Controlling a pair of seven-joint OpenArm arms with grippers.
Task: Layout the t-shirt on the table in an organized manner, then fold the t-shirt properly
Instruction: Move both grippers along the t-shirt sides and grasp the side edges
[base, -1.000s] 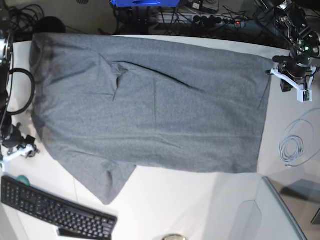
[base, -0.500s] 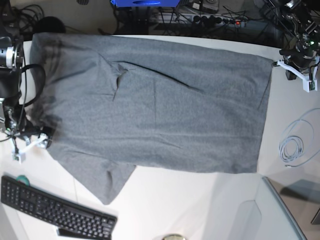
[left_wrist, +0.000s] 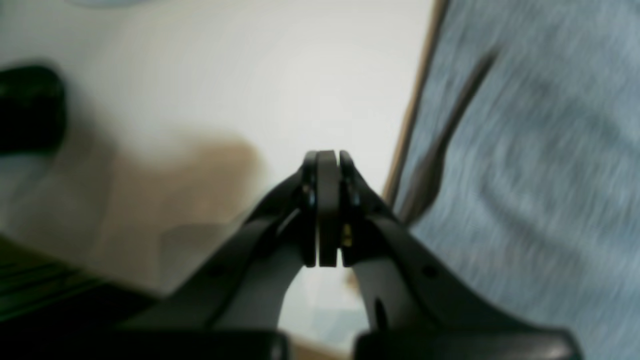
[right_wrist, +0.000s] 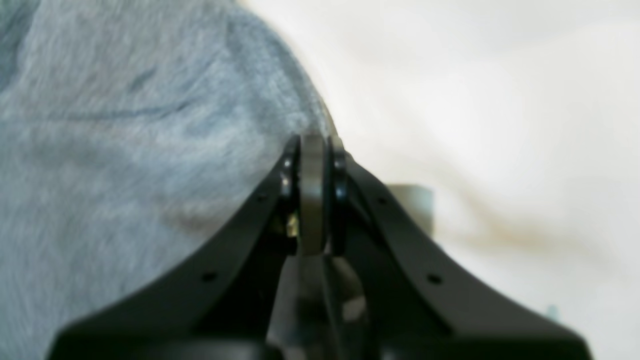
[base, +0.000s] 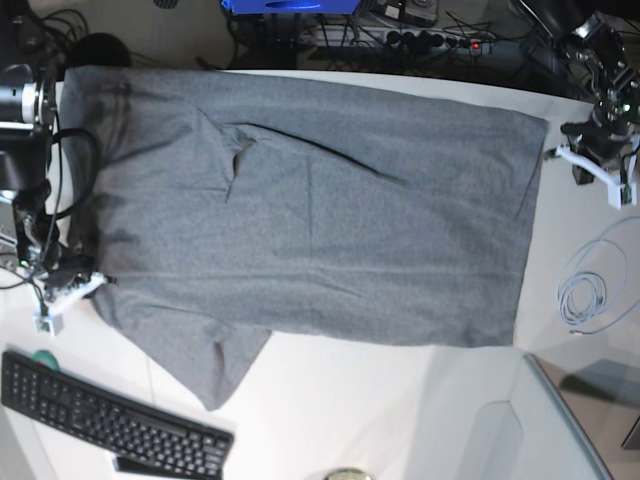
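Broadly, the heather-grey knit t-shirt (base: 310, 220) lies spread with soft creases on the smooth white table (base: 350, 400). Right gripper (right_wrist: 314, 150) pinches its rounded edge; left gripper (left_wrist: 327, 160) is closed, empty.

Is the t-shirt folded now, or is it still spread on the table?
Spread: the t-shirt lies open across the table, one sleeve sticking out, with some creases; no fold is made.

The t-shirt (base: 330, 210) is plain heather grey with no print, the bench (base: 380, 410) white, the keyboard (base: 110, 415) black, the coiled cable (base: 585, 295) pale, perhaps light blue, and the fingers (right_wrist: 280, 210) of both wrist views black.
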